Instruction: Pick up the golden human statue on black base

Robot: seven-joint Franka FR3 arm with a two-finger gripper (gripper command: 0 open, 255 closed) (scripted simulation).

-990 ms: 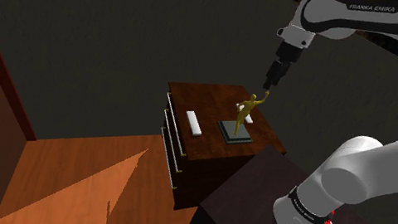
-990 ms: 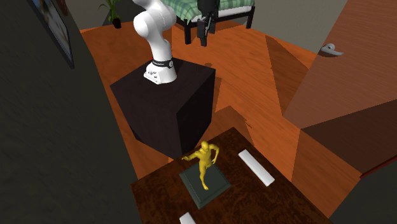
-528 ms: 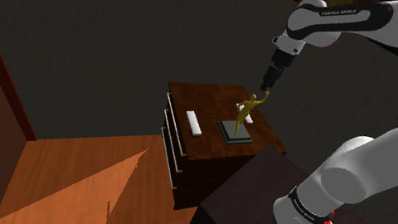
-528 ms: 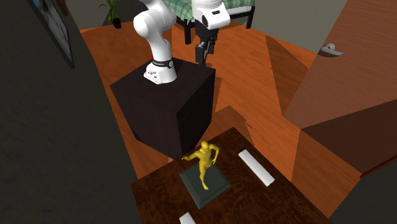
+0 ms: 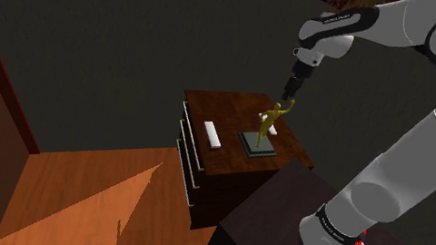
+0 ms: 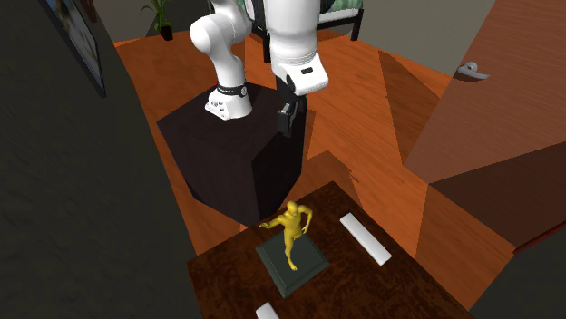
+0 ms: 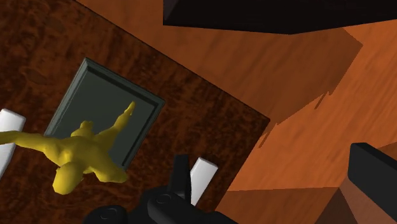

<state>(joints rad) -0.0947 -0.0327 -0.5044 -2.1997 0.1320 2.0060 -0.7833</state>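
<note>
Dark wooden nightstand [image 5: 221, 106] bears golden statue [image 5: 270, 119] between white bars [image 5: 212, 134]; end effector [image 5: 288, 90] spread.

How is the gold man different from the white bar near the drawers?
The gold man stands upright on a dark base; the white bar lies flat. The man is yellow with arms and legs; the bar is plain and straight. Both sit on the brown cabinet.

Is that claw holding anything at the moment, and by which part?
Nothing is held. The gripper is open with nothing between its fingers; the statue stands untouched on the cabinet.
</note>
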